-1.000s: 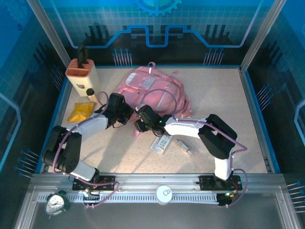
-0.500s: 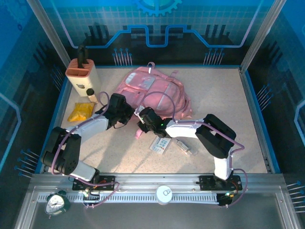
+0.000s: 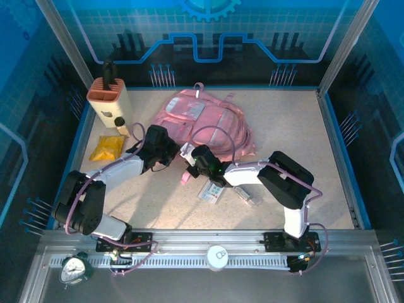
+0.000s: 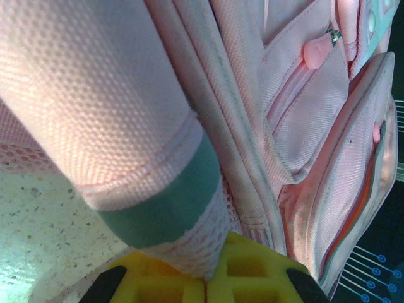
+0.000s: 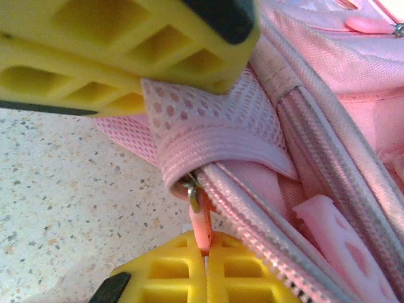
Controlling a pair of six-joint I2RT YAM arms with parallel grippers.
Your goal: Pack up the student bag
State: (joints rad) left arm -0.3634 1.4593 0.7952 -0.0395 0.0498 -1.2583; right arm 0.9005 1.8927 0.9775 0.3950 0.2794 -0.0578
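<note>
The student bag [image 3: 211,120], a soft pink backpack, lies flat at the table's far middle. My left gripper [image 3: 168,153] is at the bag's near-left corner. In the left wrist view the left gripper [image 4: 207,279] is shut on a fold of pink mesh fabric with a teal band [image 4: 164,208] above it. My right gripper [image 3: 190,161] sits just beside it. In the right wrist view the right gripper [image 5: 205,254] is shut on the pink zipper pull [image 5: 201,224] at the end of the bag's zip. One yellow finger [image 5: 126,44] of the left gripper pinches the mesh above it.
A tan knife block [image 3: 108,95] stands at the back left, with a small bottle [image 3: 120,124] and a yellow packet [image 3: 106,147] near it. A white card-like item [image 3: 213,191] and a clear item [image 3: 247,194] lie under the right arm. An alarm clock [image 3: 74,268] sits off the table's near left.
My right gripper has gone from open to shut on the zipper pull and shifted slightly right. The left gripper has kept its hold on the bag's corner.
</note>
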